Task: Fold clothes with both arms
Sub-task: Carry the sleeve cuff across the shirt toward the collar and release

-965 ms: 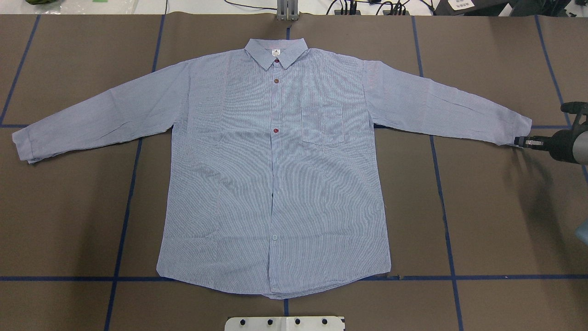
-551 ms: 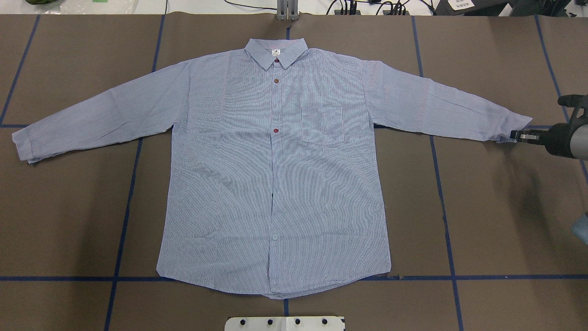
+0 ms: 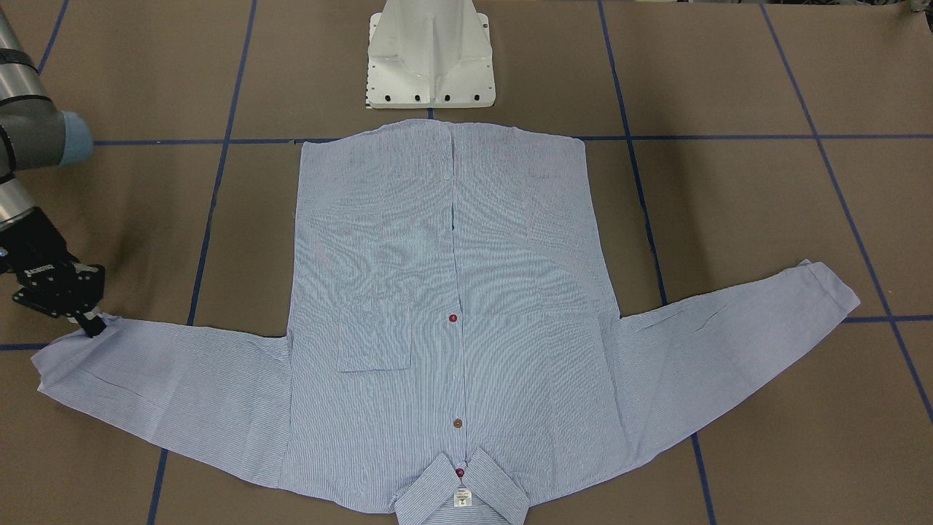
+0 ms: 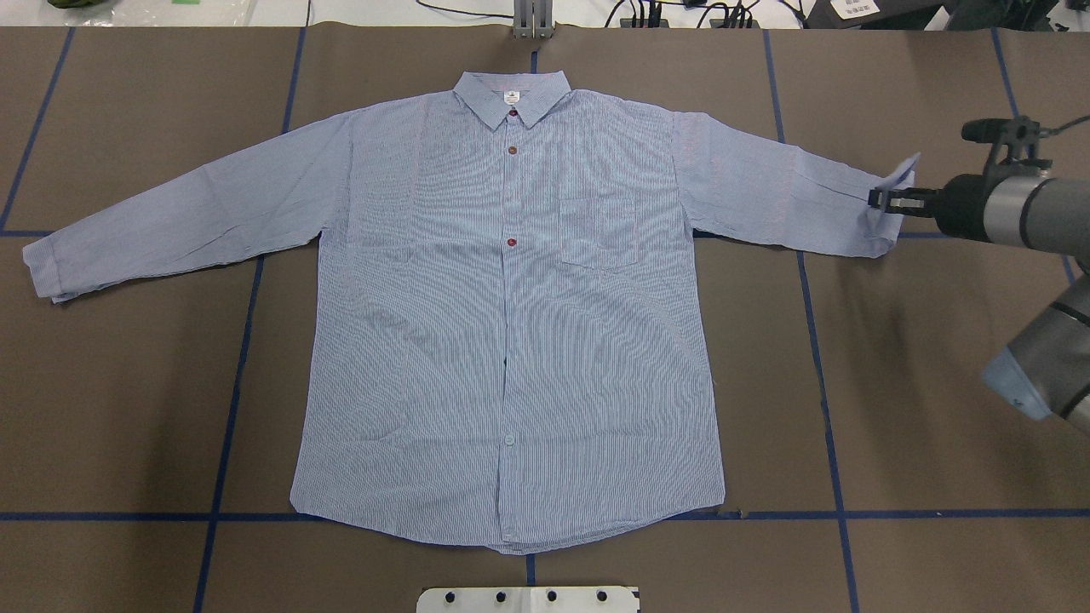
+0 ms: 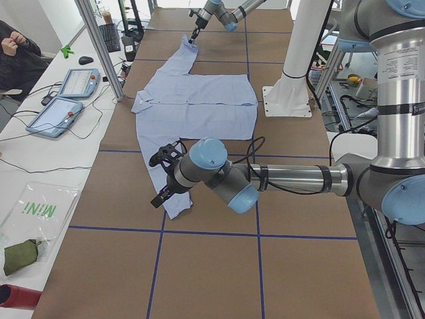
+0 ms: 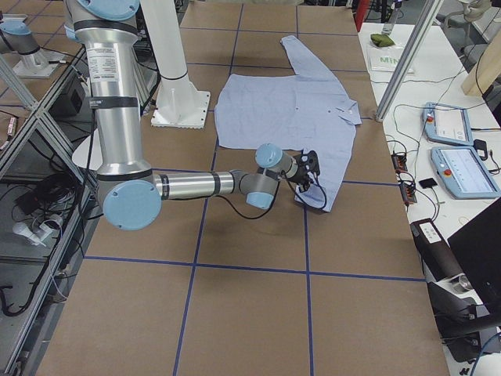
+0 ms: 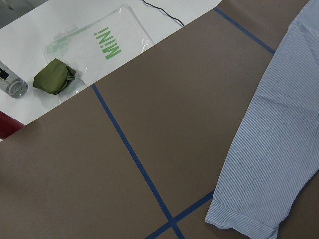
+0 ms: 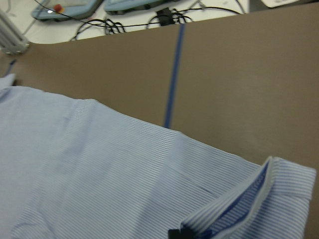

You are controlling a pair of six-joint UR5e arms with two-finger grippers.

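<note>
The light blue striped shirt lies flat and face up on the brown table, collar at the far side and both sleeves spread out. My right gripper is shut on the right sleeve's cuff, which is raised and turned back over the sleeve. The front view shows the same right gripper pinching that cuff. My left gripper hovers near the left cuff; I cannot tell whether it is open or shut. That left cuff lies flat.
The white pedestal base stands at the shirt's hem side. Blue tape lines cross the table. A white bench along the collar side holds tablets, cables, a clear bag and a green pouch. A person sits behind it.
My right gripper, shut on the right cuff, has lifted it and carried it toward the far side and inward toward the shirt's body, so the sleeve end now folds back.
</note>
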